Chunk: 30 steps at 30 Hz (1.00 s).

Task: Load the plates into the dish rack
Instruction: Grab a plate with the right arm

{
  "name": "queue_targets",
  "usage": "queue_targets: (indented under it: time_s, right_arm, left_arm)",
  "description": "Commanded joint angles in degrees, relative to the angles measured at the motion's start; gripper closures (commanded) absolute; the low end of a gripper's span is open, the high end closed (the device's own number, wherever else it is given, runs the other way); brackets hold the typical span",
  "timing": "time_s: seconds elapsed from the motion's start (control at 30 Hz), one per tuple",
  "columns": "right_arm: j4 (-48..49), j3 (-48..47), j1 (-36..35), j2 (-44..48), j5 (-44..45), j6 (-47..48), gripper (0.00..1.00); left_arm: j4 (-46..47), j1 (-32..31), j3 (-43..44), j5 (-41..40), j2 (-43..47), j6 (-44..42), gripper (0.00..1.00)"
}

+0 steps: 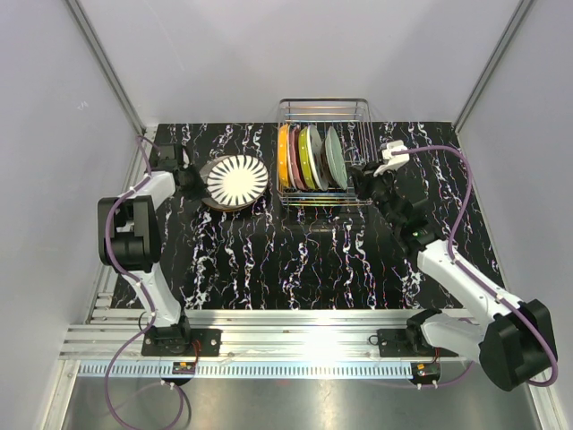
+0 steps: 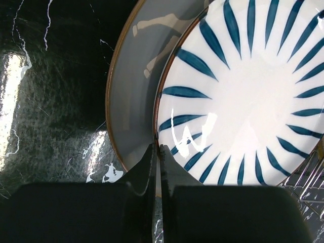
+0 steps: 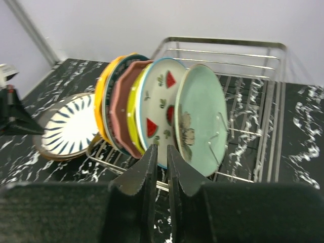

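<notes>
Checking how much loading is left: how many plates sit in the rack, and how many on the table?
Plates standing in the dish rack: 6
Plates on the table: 2 (blue-striped plate atop grey plate)
Total plates: 8

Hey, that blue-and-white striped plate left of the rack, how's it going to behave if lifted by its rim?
The striped plate looks glazed and glossy, so it is probably slippery in a thin rim hold. It rests on a grey plate, so pushing may slide it across. It is likely rigid, brittle ceramic.
</notes>
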State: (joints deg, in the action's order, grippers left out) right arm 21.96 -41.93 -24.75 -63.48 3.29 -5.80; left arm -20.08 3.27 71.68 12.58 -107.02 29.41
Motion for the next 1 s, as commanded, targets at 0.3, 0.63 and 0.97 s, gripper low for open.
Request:
queue_targets:
  time_s: [0.3, 0.63, 0.97]
  right_arm:
    - [0.29, -8.76, -19.17, -7.26, -10.58, 18.17, 0.66]
    - [-10.79, -26.26, -34.66, -31.23, -3.64, 41.39, 0.44]
    - [-19.13, -42.52, -34.92, -51.47, -3.82, 47.54, 0.46]
  left_arm:
    - [-4.62, -0.46, 3.47, -2.56, 7.0, -1.28, 1.0]
    - [-6.03, -0.54, 3.47, -2.29, 10.78, -1.28, 1.0]
    - [-7.61, 0.25, 4.52, -2.12, 10.25, -1.46, 0.82]
